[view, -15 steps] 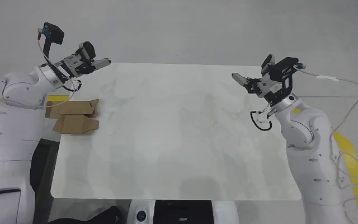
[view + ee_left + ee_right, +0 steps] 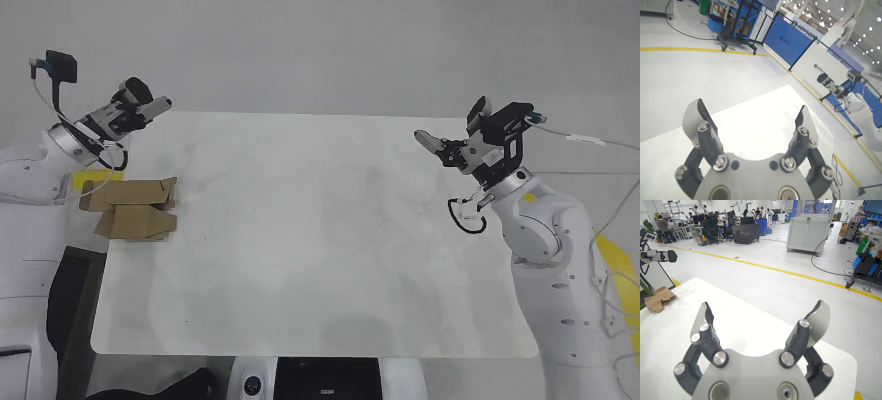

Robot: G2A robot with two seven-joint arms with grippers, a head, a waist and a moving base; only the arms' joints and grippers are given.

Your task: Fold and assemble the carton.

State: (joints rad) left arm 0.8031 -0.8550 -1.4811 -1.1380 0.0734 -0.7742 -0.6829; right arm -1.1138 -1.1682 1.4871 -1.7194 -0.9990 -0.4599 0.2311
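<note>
Pulled my left arm [image 2: 70,145] back off the bench's [image 2: 320,260] far-left corner; right arm [image 2: 520,200] unchanged by the far-right corner. Both jaws released, empty. Collapsed carton [image 2: 130,208] overhangs the left edge, unfolded; probably clearing room above it.

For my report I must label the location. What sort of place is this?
Probably a robotics lab or workshop hall: a yellow line marks the smooth floor, desks with office chairs stand behind it, and blue fence panels divide the space.
</note>
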